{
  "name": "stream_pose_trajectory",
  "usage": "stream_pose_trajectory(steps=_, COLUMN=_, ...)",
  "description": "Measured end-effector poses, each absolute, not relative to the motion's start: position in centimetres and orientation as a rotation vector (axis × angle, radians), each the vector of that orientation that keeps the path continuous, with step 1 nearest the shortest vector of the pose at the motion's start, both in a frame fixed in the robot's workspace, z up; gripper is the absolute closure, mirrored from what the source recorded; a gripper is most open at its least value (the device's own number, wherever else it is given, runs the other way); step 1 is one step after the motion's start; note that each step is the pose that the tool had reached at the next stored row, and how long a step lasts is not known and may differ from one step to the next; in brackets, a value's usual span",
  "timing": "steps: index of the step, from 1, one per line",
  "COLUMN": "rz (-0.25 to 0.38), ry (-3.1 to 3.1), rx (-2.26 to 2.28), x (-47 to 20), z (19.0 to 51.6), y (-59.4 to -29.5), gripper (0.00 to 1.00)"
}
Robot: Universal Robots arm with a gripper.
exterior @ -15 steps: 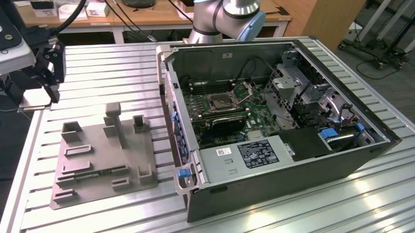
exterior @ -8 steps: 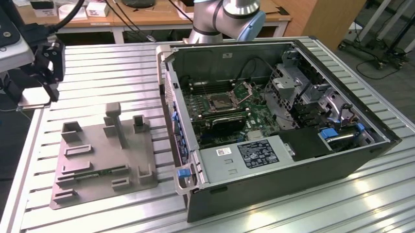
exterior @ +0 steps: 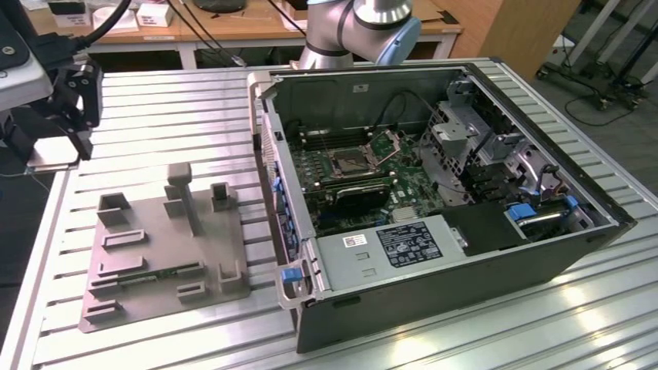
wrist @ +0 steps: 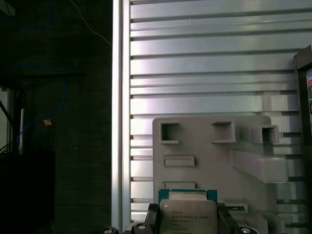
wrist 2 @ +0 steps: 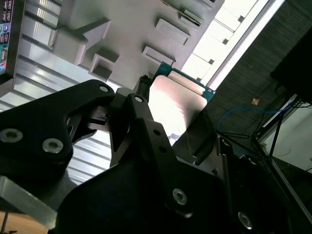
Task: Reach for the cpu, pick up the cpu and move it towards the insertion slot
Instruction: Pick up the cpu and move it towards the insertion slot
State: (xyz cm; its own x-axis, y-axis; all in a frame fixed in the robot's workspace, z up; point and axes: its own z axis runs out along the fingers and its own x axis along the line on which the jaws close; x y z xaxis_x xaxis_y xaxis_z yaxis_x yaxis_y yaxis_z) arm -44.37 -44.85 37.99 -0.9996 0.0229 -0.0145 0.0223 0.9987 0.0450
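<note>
Jaws gripping cpu (wrist: 187,219), pt. cropped, tray (wrist: 209,173) behind

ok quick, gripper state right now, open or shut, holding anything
gripper: closed, holding the cpu by two opposite edges

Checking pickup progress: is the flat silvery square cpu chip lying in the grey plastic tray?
No, the silvery cpu chip is clamped between the black claw's fingers, held off the grey plastic tray.
</note>
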Motion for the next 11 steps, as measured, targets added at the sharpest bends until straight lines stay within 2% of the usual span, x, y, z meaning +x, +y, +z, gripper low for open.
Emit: stream_pose_trajectory(steps=11, rz=0.07, ry=3.126, rx=0.035, x=-44.37, z=38.27, y=-44.85, gripper=0.46)
